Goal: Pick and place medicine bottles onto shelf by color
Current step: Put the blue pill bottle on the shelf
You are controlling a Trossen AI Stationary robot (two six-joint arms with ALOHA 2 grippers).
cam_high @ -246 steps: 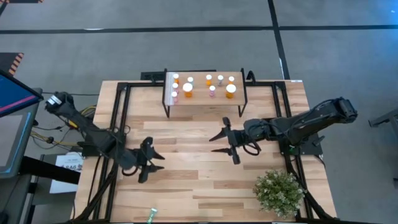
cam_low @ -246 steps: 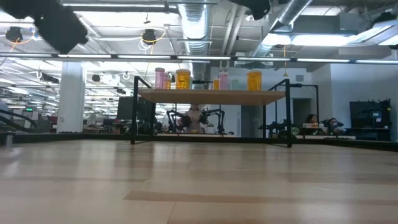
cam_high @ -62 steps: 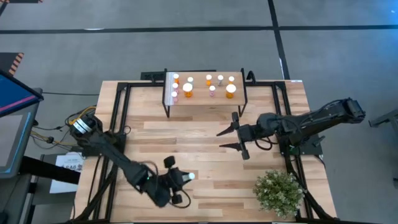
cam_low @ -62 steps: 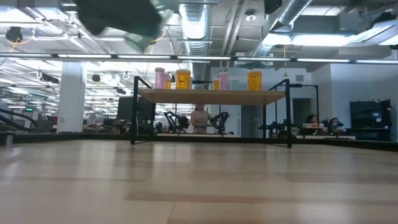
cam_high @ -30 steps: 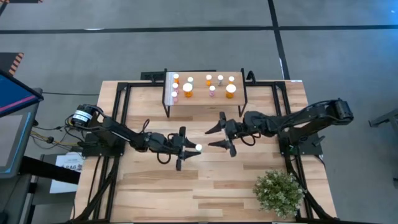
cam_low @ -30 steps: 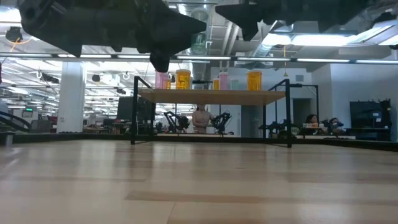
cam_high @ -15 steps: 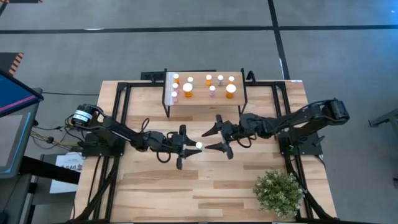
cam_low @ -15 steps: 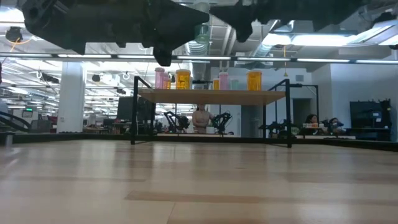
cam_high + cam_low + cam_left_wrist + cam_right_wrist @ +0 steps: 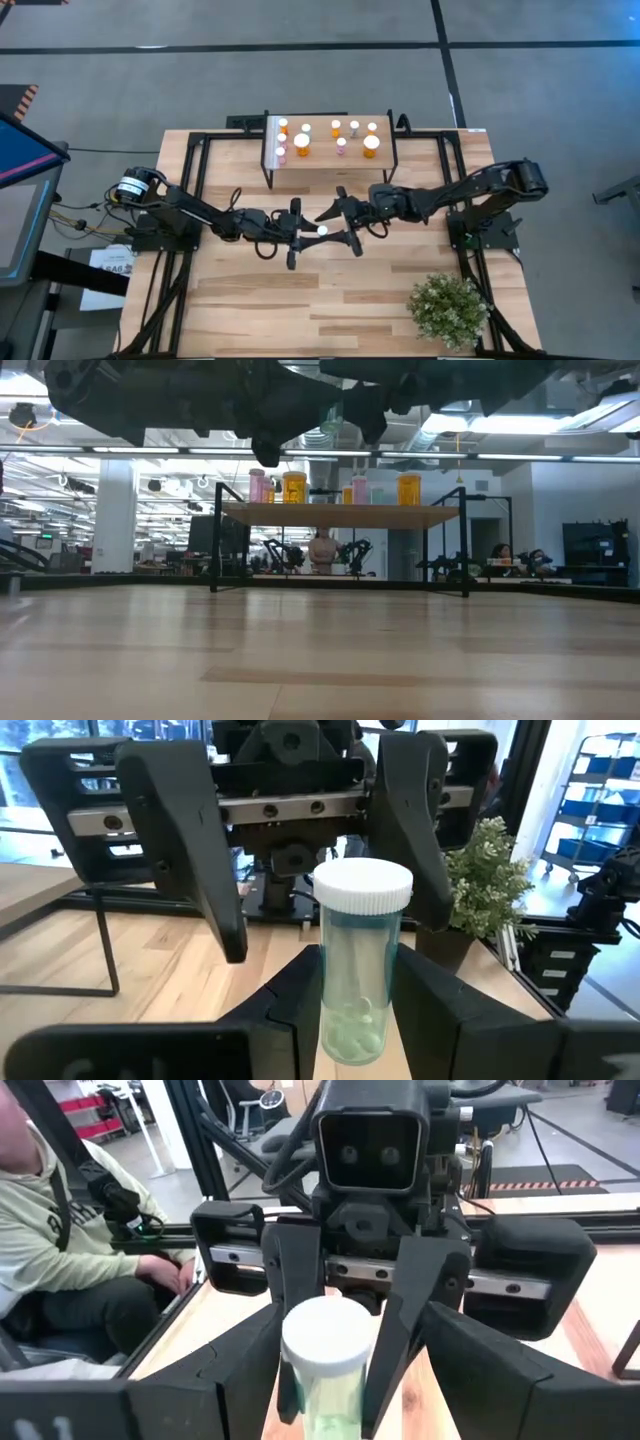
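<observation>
A small bluish-green medicine bottle (image 9: 357, 970) with a white cap (image 9: 322, 231) hangs upright over the middle of the table, with my left gripper (image 9: 310, 234) shut on it. My right gripper (image 9: 331, 227) is open. Its two fingers (image 9: 195, 860) stand on either side of the bottle's upper part, and I see no touch. The shelf (image 9: 322, 165) stands at the table's far edge on black legs, with several orange bottles (image 9: 301, 144) and pink bottles (image 9: 341, 146) standing on it. My left gripper pinches the bottle's lower body (image 9: 350, 1020) between its two fingers (image 9: 290, 1005). The fingers lie level and come from the table's left. The bottle stands upright in the hold, cap up, lifted clear of the table.
A green potted plant (image 9: 448, 308) stands at the table's near right corner. Black frame rails (image 9: 196, 190) run along the table's left and right sides. A seated person (image 9: 70, 1250) shows beyond the table in the right wrist view.
My right gripper has moved toward the table's left, up to the held bottle, and its open fingers now stand on either side of it. The bottle stays upright in my left gripper.
</observation>
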